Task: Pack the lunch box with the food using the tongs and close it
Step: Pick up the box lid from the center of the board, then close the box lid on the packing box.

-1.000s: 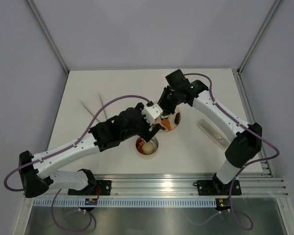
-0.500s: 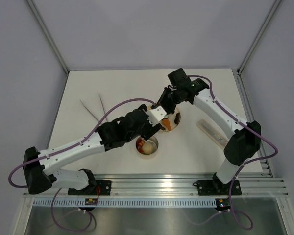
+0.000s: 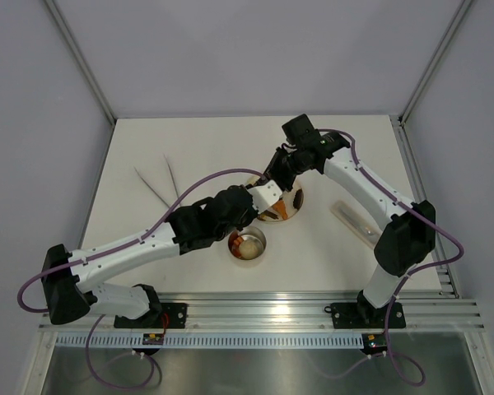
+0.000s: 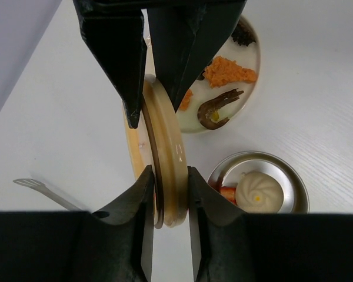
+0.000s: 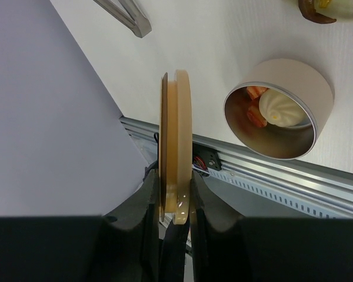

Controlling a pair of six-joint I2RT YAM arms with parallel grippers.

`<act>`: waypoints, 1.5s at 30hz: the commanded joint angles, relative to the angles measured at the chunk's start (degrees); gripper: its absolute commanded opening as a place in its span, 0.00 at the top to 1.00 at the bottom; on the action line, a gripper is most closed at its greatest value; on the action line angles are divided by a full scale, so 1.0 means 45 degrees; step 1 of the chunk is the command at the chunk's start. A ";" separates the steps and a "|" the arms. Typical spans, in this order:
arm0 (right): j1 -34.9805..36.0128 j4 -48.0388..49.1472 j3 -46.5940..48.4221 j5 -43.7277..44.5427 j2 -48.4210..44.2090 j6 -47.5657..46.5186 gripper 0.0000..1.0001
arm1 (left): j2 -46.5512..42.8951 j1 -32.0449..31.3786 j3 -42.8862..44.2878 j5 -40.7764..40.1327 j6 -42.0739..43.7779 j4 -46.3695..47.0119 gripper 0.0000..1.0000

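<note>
Top view: the left gripper (image 3: 270, 191) had reached the right gripper (image 3: 276, 174) above the plate (image 3: 299, 200). Left wrist: its jaws had narrowed onto the upright lid (image 4: 165, 158); the box (image 4: 297, 176) sat open nearby. Right wrist: that gripper clamped the lid too, likely a handover for closing.

On the flat white table (image 3: 198, 148) lie long thin silver tongs (image 3: 152, 182) at the back left, a round cream plate (image 4: 194, 120) in the middle, a small shiny steel bowl (image 5: 309, 88) near it, and a clear plastic case (image 3: 358, 222) on the right
</note>
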 commanded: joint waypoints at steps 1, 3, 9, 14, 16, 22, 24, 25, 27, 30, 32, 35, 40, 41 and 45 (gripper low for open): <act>-0.0116 0.0398 0.0050 -0.0765 -0.0257 0.0048 1.00 | -0.0147 -0.0049 0.0266 -0.0210 0.0123 0.0365 0.85; -0.0117 0.0477 -0.0009 -0.0766 -0.0316 0.0106 1.00 | -0.0127 -0.0049 0.0305 -0.0171 0.0143 0.0209 0.94; -0.0234 0.0788 -0.0301 -0.0629 -0.0628 0.0029 0.94 | -0.0146 -0.0049 0.0325 -0.0170 0.0065 0.0072 1.00; -0.0253 0.1355 -0.0750 -0.0162 -0.1174 -0.0148 0.55 | -0.0322 -0.0049 0.0110 -0.0521 0.0006 0.0286 1.00; -0.0350 0.1668 -0.1101 0.0150 -0.1505 -0.0109 0.42 | -0.0381 -0.0049 0.0071 -0.0716 -0.0033 0.0364 1.00; -0.0604 0.1863 -0.1649 0.0679 -0.2171 -0.0108 0.21 | -0.0576 -0.0030 -0.0144 -0.1205 -0.0169 0.0657 1.00; -0.0721 0.1942 -0.1883 0.0738 -0.2327 -0.0128 0.20 | -0.0615 -0.0030 -0.0241 -0.1303 -0.0247 0.0833 1.00; -0.0780 0.1903 -0.1903 0.0854 -0.2444 -0.0128 0.20 | -0.0654 -0.0011 -0.0223 -0.1303 -0.0364 0.0853 1.00; -0.1052 0.1670 -0.2039 0.1050 -0.2581 -0.0342 0.19 | -0.0752 0.0087 -0.0164 -0.1012 -0.0752 0.0698 1.00; -0.1617 0.1086 -0.2293 0.1693 -0.3165 -0.0849 0.19 | -0.0772 0.1001 0.0421 0.0411 -0.1651 -0.0257 1.00; -0.2029 0.0947 -0.2585 0.2182 -0.3517 -0.1182 0.19 | -0.0869 0.1588 0.0812 0.2025 -0.2120 -0.0825 1.00; -0.2732 0.0673 -0.3172 0.3021 -0.4357 -0.1553 0.17 | -0.1317 0.2838 0.0872 0.4563 -0.2939 -0.0983 1.00; -0.3202 0.0146 -0.3583 0.4389 -0.5198 -0.2080 0.16 | -0.1787 0.4324 0.0988 0.7577 -0.3528 -0.1274 1.00; -0.3202 0.0087 -0.3622 0.4545 -0.5257 -0.2139 0.16 | -0.1788 0.4442 0.1085 0.7873 -0.3606 -0.1334 1.00; -0.3202 0.0067 -0.3759 0.4956 -0.5413 -0.2393 0.16 | -0.1788 0.5144 0.1262 0.9339 -0.3919 -0.1471 1.00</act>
